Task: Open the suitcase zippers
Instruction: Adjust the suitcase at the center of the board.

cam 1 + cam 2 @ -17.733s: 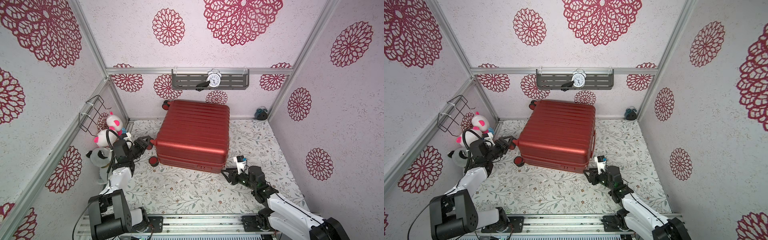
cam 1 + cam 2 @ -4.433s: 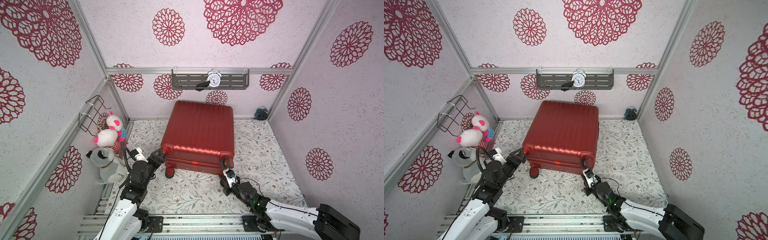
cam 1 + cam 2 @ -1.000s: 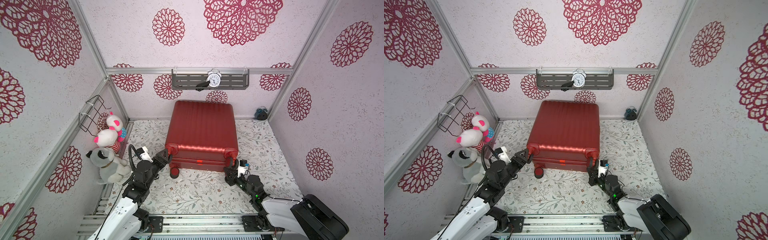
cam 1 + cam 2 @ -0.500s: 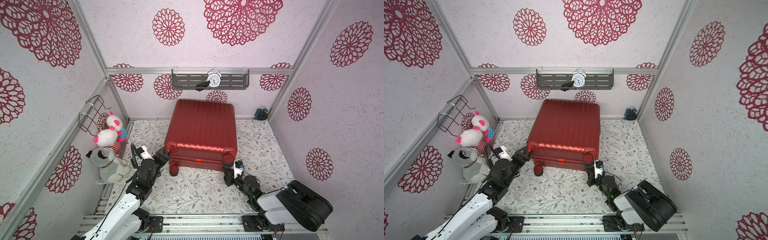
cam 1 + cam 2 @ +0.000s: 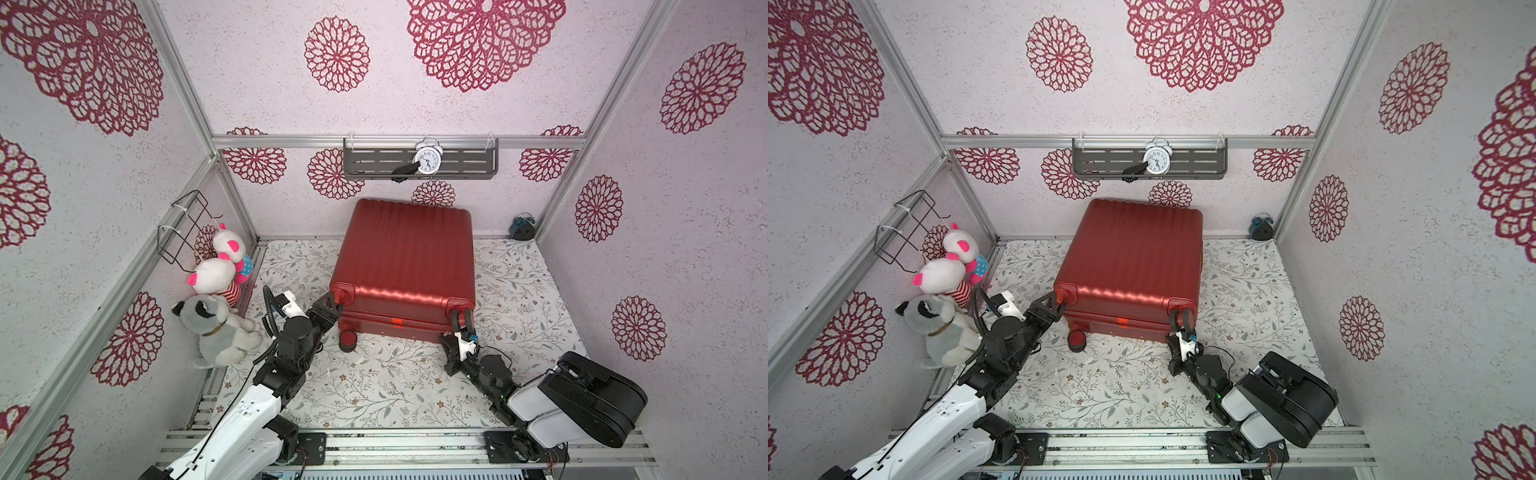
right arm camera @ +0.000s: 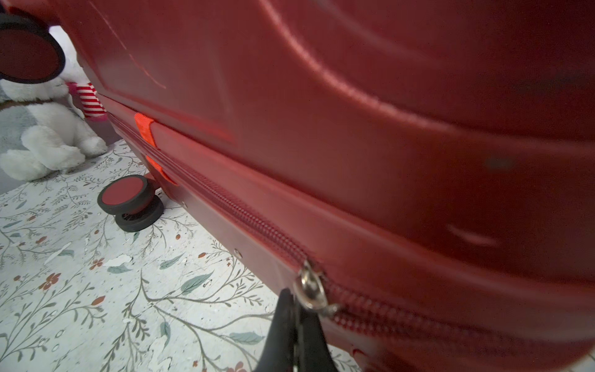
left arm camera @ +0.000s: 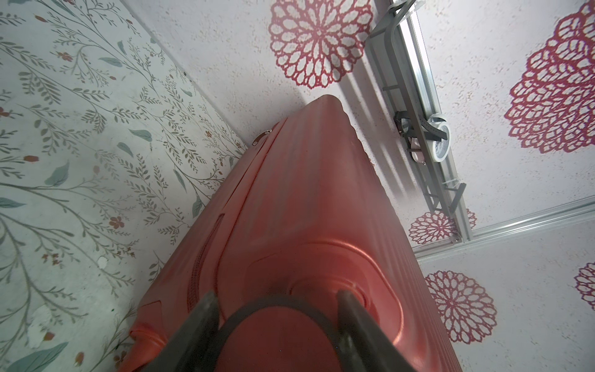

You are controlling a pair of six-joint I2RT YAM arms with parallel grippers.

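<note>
At lower centre in both top views, right gripper [image 5: 445,337], jaws shut on the zipper pull [image 6: 310,290], is creeping left along the front seam of the suitcase [image 5: 405,257] lying flat mid-frame, while left gripper [image 5: 334,303] jaws are clamping a corner wheel [image 7: 277,331], so the zippers [image 6: 225,199] are only starting to open.

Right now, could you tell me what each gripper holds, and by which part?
Left gripper grips a suitcase wheel across its rim; right gripper pinches the zipper pull's hanging tab.
</note>
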